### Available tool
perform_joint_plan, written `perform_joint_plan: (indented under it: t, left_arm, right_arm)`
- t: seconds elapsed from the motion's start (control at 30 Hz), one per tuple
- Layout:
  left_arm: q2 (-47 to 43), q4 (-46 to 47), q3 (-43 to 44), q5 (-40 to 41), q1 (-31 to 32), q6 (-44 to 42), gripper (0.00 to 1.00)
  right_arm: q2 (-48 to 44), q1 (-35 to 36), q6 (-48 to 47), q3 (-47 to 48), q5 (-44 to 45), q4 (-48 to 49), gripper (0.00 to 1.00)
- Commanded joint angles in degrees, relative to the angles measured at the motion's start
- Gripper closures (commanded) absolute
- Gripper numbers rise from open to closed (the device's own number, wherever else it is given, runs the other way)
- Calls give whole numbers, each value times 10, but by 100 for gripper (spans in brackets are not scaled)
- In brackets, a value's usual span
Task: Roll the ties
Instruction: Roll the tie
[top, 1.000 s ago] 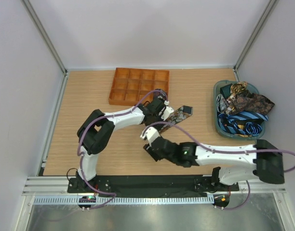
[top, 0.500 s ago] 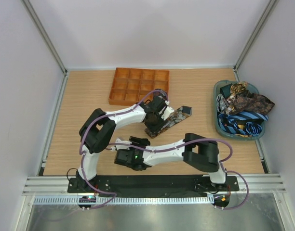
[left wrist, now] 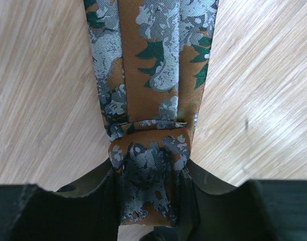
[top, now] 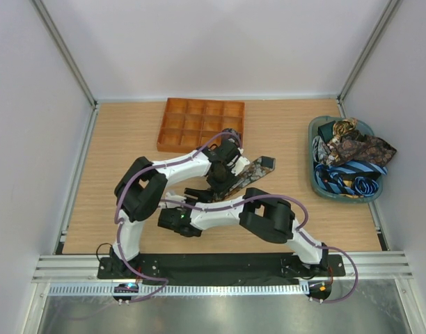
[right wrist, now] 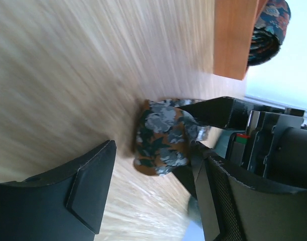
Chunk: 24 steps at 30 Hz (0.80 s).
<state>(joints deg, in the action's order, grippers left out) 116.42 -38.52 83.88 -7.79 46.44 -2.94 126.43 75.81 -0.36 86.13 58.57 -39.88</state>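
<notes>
1. Fabric in brown, silver-grey and dark green fills the left wrist view: the paisley tie (left wrist: 148, 75) lies flat on the counter (left wrist: 38, 90), and its near end is wound into a small roll (left wrist: 149, 145).
2. We see the left gripper (left wrist: 149, 173) closed on that roll, one finger pressed to each side.
3. From above, the tie runs from this gripper towards the right and far side, its free end resting on the wood.
4. The right gripper (right wrist: 156, 163) stands wide open and holds nothing; the roll sits just ahead of its fingertips, and we cannot tell whether they touch it.
5. The other ties (top: 352, 163), paisley and blue-striped, are heaped in a teal basket (top: 313, 167) at the counter's right side, well apart from both grippers.
6. An orange tray (top: 199, 125) lies near, beyond the left gripper.
</notes>
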Motion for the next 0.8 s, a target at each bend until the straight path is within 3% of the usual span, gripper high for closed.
perform_joint_plan:
  t: [0.0, 0.3, 0.6, 0.77]
  left_arm:
    - [27, -67, -1, -16, 1, 13, 77]
    - [25, -131, 34, -25, 5, 20, 78]
    - [20, -179, 67, -42, 8, 10, 77]
    - [19, -190, 72, -50, 9, 10, 77]
  right_arm:
    - [10, -8, 2, 15, 13, -20, 30]
    - [46, -15, 2, 7, 27, -25, 30]
    - [94, -19, 73, 37, 48, -115, 29]
    - [127, -26, 107, 67, 58, -179, 37]
